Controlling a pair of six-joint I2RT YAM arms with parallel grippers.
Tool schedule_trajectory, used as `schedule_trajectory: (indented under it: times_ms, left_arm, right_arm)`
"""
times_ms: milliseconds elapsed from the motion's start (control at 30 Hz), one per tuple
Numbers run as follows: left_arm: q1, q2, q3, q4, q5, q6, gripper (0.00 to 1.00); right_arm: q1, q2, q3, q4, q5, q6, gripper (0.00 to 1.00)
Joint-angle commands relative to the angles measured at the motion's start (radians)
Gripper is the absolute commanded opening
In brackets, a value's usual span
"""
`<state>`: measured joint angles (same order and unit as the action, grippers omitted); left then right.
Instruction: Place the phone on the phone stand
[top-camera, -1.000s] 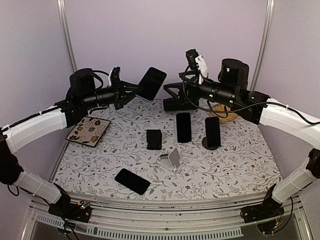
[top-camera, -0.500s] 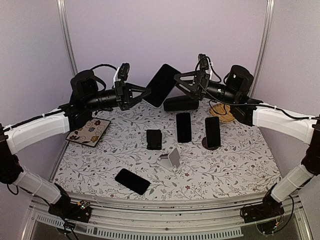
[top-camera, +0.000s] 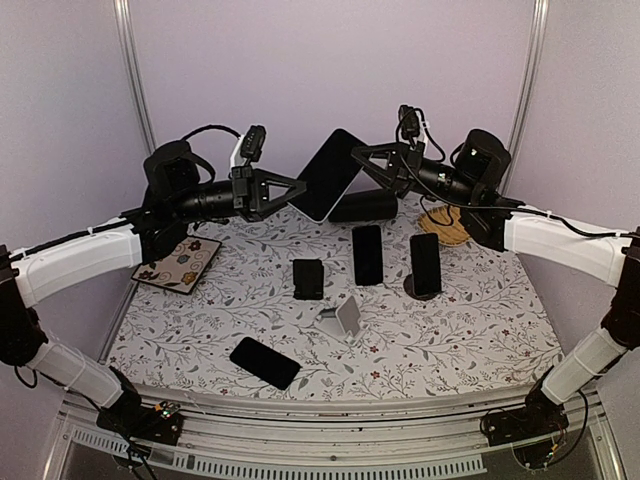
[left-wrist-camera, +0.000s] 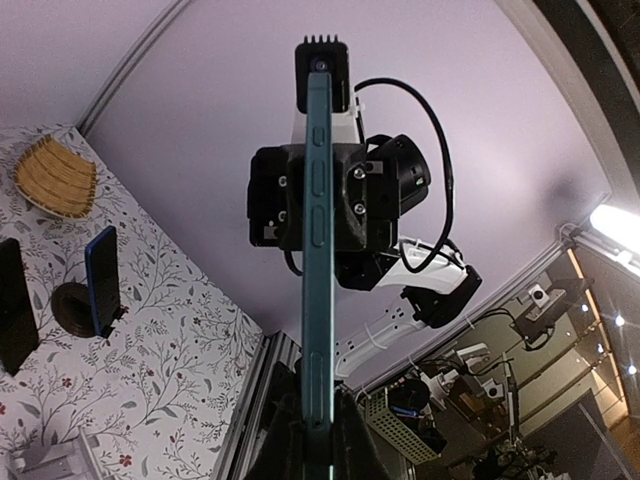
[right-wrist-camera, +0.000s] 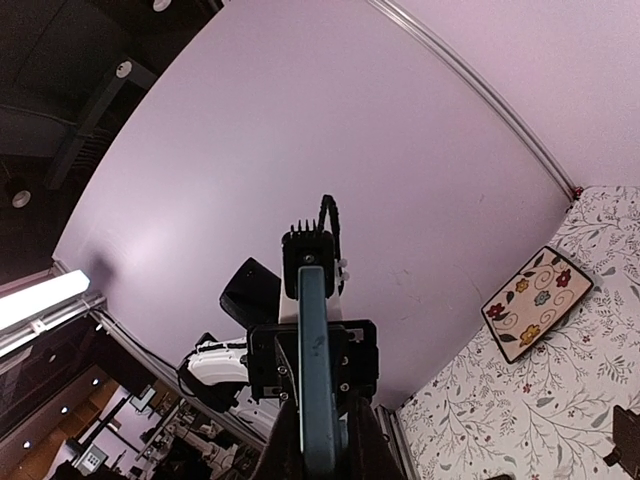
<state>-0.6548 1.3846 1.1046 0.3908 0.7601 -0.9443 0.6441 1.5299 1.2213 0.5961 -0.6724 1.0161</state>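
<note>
Table (top-camera: 480, 330): covered with a floral cloth; carries the phone stand (top-camera: 343, 318) near its middle.
Left gripper (top-camera: 298, 188): clamped on the lower left end of the phone (top-camera: 326, 176), up behind the phone stand and to its left.
Right gripper (top-camera: 360, 160): fingers closed against the phone's upper right end, up behind the stand.
Phone: tilted in the air between both grippers, well apart from the stand.
Phone stand: grey, upright.

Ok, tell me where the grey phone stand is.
In the top view, the grey phone stand sits mid-table, just on the near side of the small black phone.
</note>
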Motion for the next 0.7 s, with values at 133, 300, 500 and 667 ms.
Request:
schedule_trajectory:
  times_ms: [133,300,500,667]
  left_arm:
    - [-0.011,-0.003,0.055,-0.186,-0.065,0.139,0.53]
    - [-0.027,-0.020,0.134,-0.427,-0.236,0.317,0.85]
    - [-0.120,-0.004,0.266,-0.687,-0.613,0.515,0.89]
    - [-0.207,0.048,0.376,-0.810,-0.842,0.614,0.90]
  right_arm:
    - [-0.004,0.012,0.075,-0.115,-0.030,-0.114,0.02]
    - [-0.004,0.027,0.163,-0.318,-0.035,-0.296,0.02]
    - [-0.003,0.087,0.314,-0.599,0.006,-0.486,0.02]
    - [-0.002,0.131,0.402,-0.717,0.029,-0.551,0.02]
